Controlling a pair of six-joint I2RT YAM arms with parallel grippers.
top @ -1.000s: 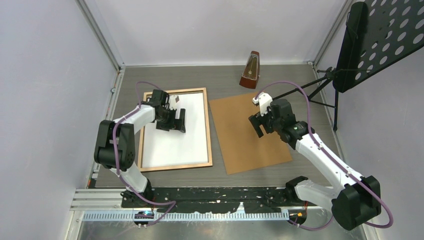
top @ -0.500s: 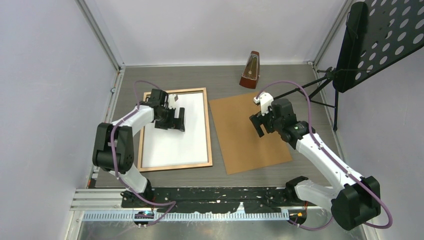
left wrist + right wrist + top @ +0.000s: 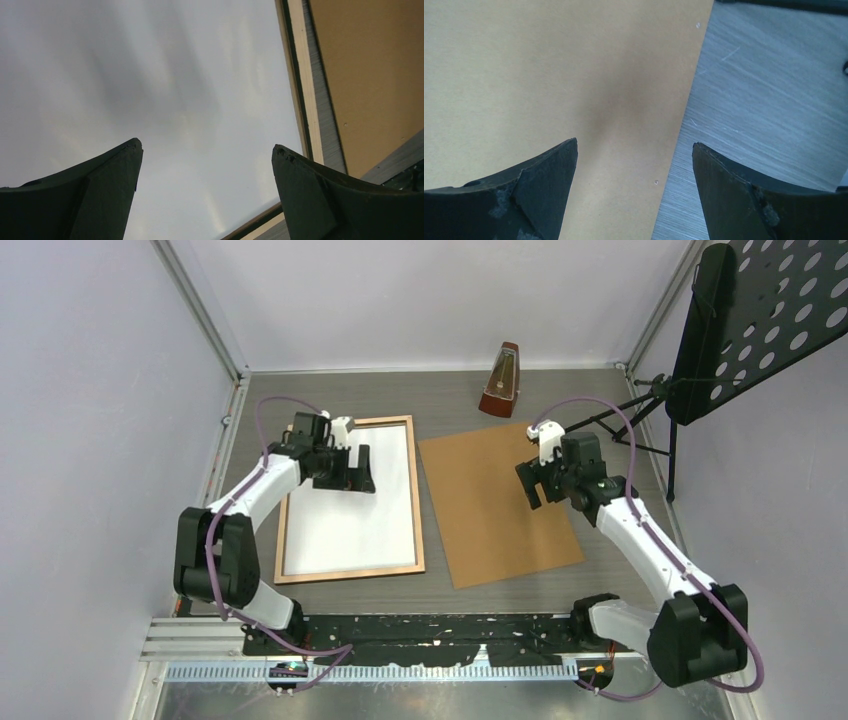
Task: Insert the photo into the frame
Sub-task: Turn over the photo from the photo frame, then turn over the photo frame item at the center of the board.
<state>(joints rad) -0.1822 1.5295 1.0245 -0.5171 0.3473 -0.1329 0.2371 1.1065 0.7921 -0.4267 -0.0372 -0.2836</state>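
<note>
White rectangle on the left of the overhead view: what is it showing? (caller)

I am seeing the photo [image 3: 345, 525] lying white side up inside the frame [image 3: 416, 500]; the frame is lying flat on the grey table [image 3: 330, 400], its thin wood-coloured border facing up around the sheet; my left gripper [image 3: 364, 473] is hovering over the upper part of the photo, jaws standing wide apart and holding nothing; it is not touching the paper. (operator)

And the right side? (caller)

I am looking at a plain brown backing board [image 3: 500, 505] lying flat just beside the frame, slightly turned, a narrow strip of table showing between them; my right gripper [image 3: 535, 490] is hanging above the board near its right edge, jaws also spread and gripping nothing; through the right wrist camera that edge is running between the spread jaws, with bare table to its right; a wooden metronome [image 3: 500, 380] is standing upright near the far edge; a black music stand [image 3: 760, 320] is rising at the far right corner. (operator)
</note>
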